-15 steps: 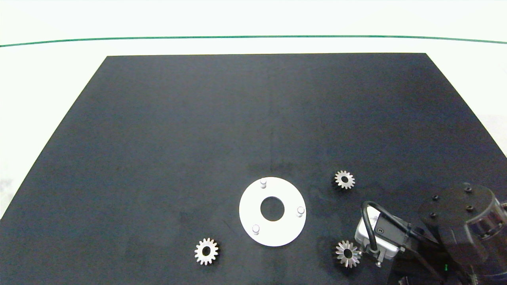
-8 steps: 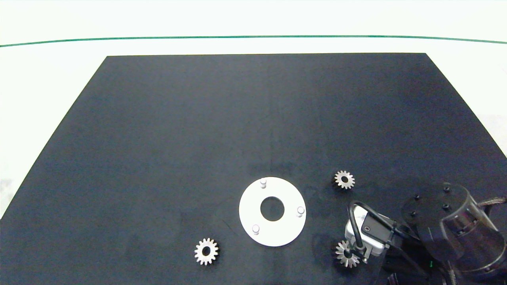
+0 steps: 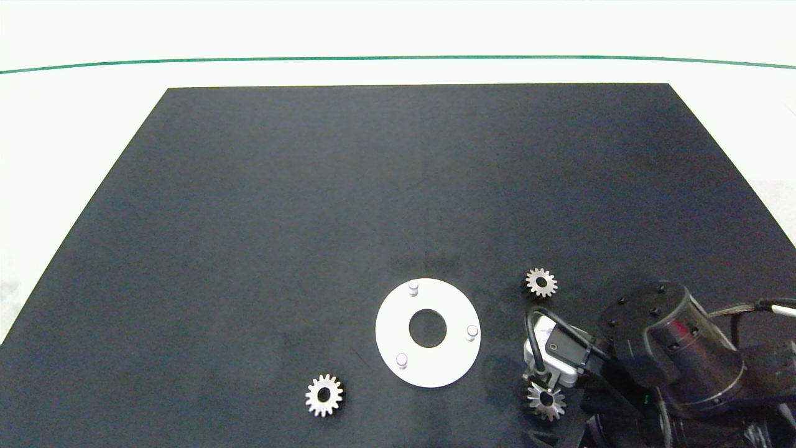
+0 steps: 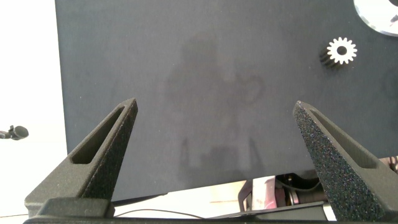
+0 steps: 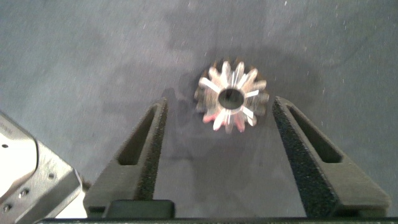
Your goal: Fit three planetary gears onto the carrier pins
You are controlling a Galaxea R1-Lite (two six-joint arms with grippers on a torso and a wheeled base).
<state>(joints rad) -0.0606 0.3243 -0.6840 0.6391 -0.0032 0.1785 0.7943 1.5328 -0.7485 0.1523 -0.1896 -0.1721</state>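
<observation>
Right arm (image 3: 678, 354): enters from the right edge of the head view and reaches low over the near right part of the table (image 3: 249, 218), wrist angled downward with a black cable looped over its camera housing. Right pincer (image 5: 216, 134): fingers spread wide, one on each side of a planetary gear (image 5: 231, 98), with a gap showing at both fingers. Left pincer (image 4: 214, 134): fingers spread wide, hovering over the bare table near its edge, holding nothing.
</observation>
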